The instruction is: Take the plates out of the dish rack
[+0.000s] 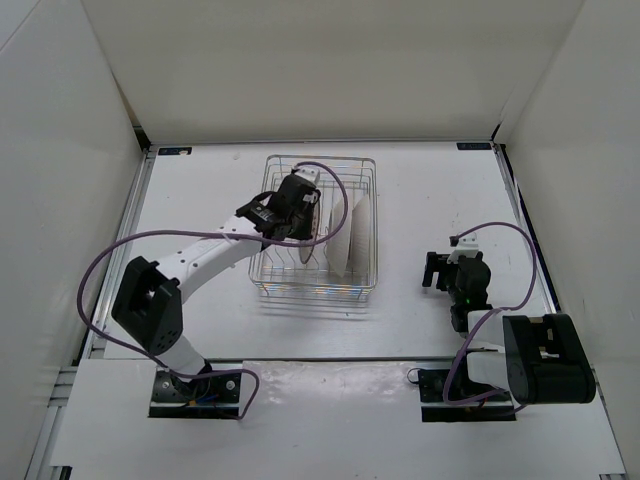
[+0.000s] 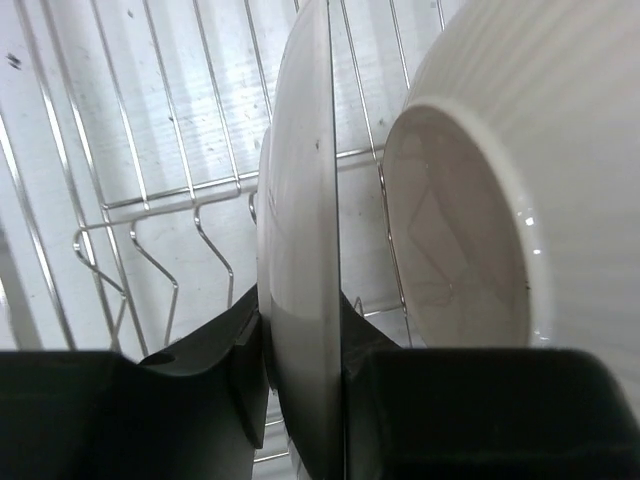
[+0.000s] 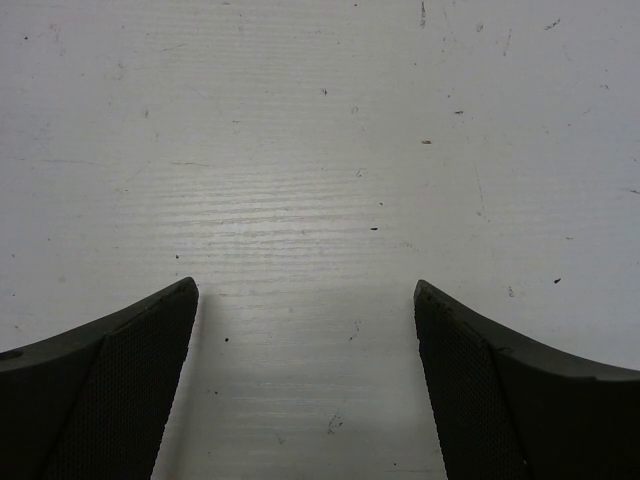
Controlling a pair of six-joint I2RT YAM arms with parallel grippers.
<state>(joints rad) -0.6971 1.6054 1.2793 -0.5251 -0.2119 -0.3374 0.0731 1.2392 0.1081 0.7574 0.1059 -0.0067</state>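
Unloading begins: the left tool (image 2: 301,350) pinches an upright plate (image 2: 300,180) inside the dish rack (image 1: 366,172); the right tool (image 3: 305,390) hangs spread over the bench (image 3: 320,150). Next, likely, a straight lift clear of the rack.

In the top view the plates (image 1: 347,236) stand on edge in the dish rack (image 1: 316,288) near the far edge of the table (image 1: 200,180), tilted enough to show their faces, and the fingertips of the left gripper (image 1: 308,205) are hidden under its wrist. From the left wrist the gripped plate (image 2: 300,250) is edge-on, its face unseen, cut off at top and bottom, while its neighbour (image 2: 520,150) runs off the top and right edges. The fingers (image 3: 120,390) of the right gripper (image 3: 305,300) are cut off by the bottom edge of the right wrist view.
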